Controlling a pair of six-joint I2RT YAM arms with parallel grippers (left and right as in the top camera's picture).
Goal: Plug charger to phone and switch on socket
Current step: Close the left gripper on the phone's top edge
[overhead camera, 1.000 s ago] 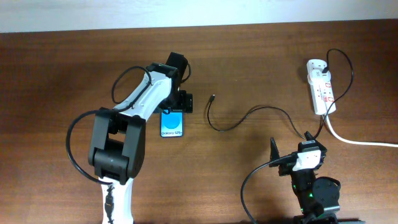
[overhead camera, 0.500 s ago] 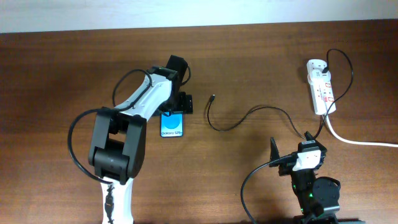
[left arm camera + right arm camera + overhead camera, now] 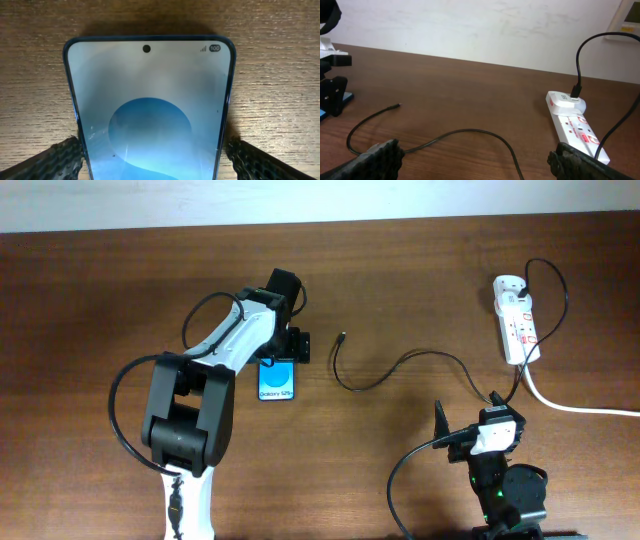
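Note:
The phone (image 3: 277,382) lies flat on the brown table, its blue screen up; it fills the left wrist view (image 3: 150,100). My left gripper (image 3: 280,355) is open and straddles the phone's far end, one finger close by each long edge (image 3: 152,160). The charger, a thin black cable (image 3: 400,362), curls across the table; its free tip (image 3: 343,336) lies right of the phone, apart from it. Its other end runs into the white socket (image 3: 517,320) at the far right. My right gripper (image 3: 468,412) is open and empty near the front edge, well above the cable (image 3: 465,132), with the socket (image 3: 572,122) to its right.
A thick white lead (image 3: 580,408) runs from the socket off the right edge. A white plug adapter (image 3: 567,100) sits in the socket's far end. A pale wall stands behind the table's far edge.
My left arm has shifted very slightly over the phone. The phone, the cable and the right arm have not moved.

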